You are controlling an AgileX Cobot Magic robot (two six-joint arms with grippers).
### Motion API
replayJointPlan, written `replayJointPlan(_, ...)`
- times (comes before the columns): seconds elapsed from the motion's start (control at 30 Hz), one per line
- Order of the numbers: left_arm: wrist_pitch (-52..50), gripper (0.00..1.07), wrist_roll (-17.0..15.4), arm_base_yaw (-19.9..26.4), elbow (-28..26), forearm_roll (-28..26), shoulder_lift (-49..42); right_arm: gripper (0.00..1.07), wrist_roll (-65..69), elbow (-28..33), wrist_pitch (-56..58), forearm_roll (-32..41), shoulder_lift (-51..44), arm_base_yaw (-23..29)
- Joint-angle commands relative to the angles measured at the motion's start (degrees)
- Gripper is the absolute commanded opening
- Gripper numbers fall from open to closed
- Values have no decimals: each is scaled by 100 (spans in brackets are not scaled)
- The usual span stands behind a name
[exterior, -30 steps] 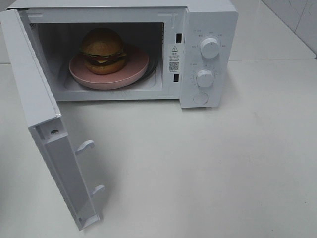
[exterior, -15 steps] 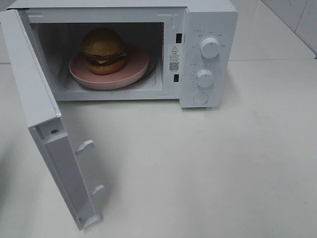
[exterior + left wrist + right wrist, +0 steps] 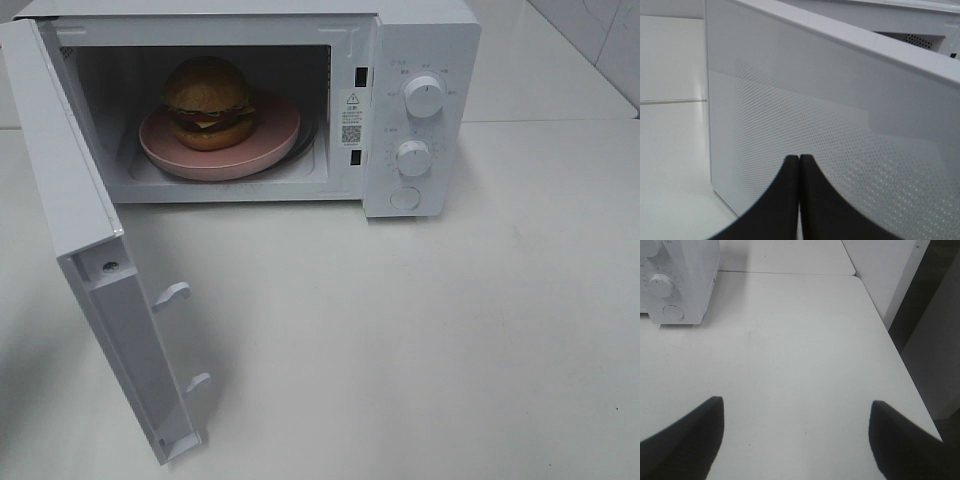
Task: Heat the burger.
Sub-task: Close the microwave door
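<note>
Burger point(image 3: 208, 102) on plate point(image 3: 272, 148) inside microwave point(image 3: 420, 40), door point(image 3: 70, 190) swung wide. I judge it light, soft, squashable: I'd lift by plate rim, not bun. My left gripper point(image 3: 799, 159) pinched closed, empty, near door's outer face; right gripper point(image 3: 795, 401) spread wide, empty, above table point(image 3: 800, 340).

A kitchen-style setting: a white microwave point(image 3: 420, 110) stands on a plain white table point(image 3: 450, 330), its door point(image 3: 60, 170) swung open, a burger point(image 3: 208, 100) on a pink plate point(image 3: 270, 140) inside, pale wall tiles point(image 3: 600, 40) behind.
</note>
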Motion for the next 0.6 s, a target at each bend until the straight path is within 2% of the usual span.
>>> replayJointPlan(0.03,-166,0,-57,-29,-29,34,63,75,-74,17,-74,23,-143,-34)
replayJointPlan(0.2,-126,0,11,-309,-69,-34,206,75,-74,17,-74,23,-143,-34)
replayJointPlan(0.23,-80,0,172,-550,-92,-57,286,75,-74,17,-74,23,-143,-34)
replayJointPlan(0.3,-63,0,258,-665,-92,-115,327,75,-74,17,-74,23,-143,-34)
replayJointPlan(0.37,17,0,481,-1094,-92,-441,453,75,-74,17,-74,23,-143,-34)
replayJointPlan(0.4,17,0,481,-1094,-92,-441,453,75,-74,17,-74,23,-143,-34)
replayJointPlan(0.43,0,0,625,-1358,-92,-825,504,75,-74,17,-74,23,-143,-34)
replayJointPlan(0.47,0,0,625,-1358,-92,-825,504,75,-74,17,-74,23,-143,-34)
replayJointPlan(0.5,11,0,796,-1644,-92,-1318,527,75,-74,17,-74,23,-143,-34)
replayJointPlan(0.57,11,0,871,-1759,-92,-1524,544,75,-74,17,-74,23,-143,-34)
replayJointPlan(0.6,11,0,1060,-1988,-92,-1948,602,75,-74,17,-74,23,-143,-34)
